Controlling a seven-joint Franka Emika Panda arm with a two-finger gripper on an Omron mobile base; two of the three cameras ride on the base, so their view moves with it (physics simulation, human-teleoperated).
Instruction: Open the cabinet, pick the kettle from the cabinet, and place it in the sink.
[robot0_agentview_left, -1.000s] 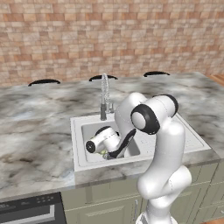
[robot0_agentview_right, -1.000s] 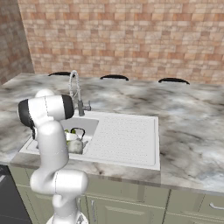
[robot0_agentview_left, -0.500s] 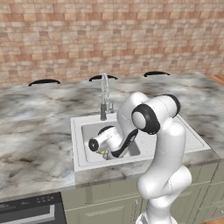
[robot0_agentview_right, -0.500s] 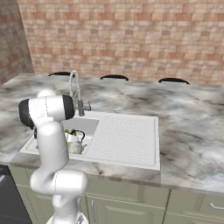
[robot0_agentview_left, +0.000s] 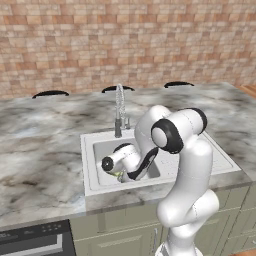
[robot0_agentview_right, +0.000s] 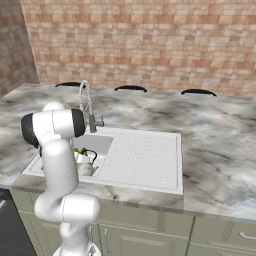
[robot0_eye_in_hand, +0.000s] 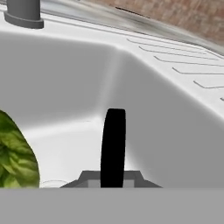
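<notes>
since a second ago, the arm's wrist and the kettle (robot0_agentview_right: 85, 163) have barely moved in the sink.

the sink is a white rectangular basin with a wide white rim and a ribbed draining board on its right, set into a grey-veined marble counter (robot0_agentview_left: 35, 150). a tall chrome tap (robot0_agentview_left: 120, 107) stands at its back edge.

the kettle is small, squat and silver-grey, with a thin black handle (robot0_eye_in_hand: 113, 146) arching over its top. in the right base view it sits low inside the basin, half hidden behind the white arm. in the hand view the handle rises as a black upright band straight ahead of the camera, with the pale basin wall behind it.

the jaws are closed down tight on the kettle's handle.

a leafy green vegetable (robot0_eye_in_hand: 13, 155) lies in the basin just beside the kettle, on the left in the hand view.

a brick wall (robot0_agentview_left: 125, 45) runs behind the counter.
</notes>
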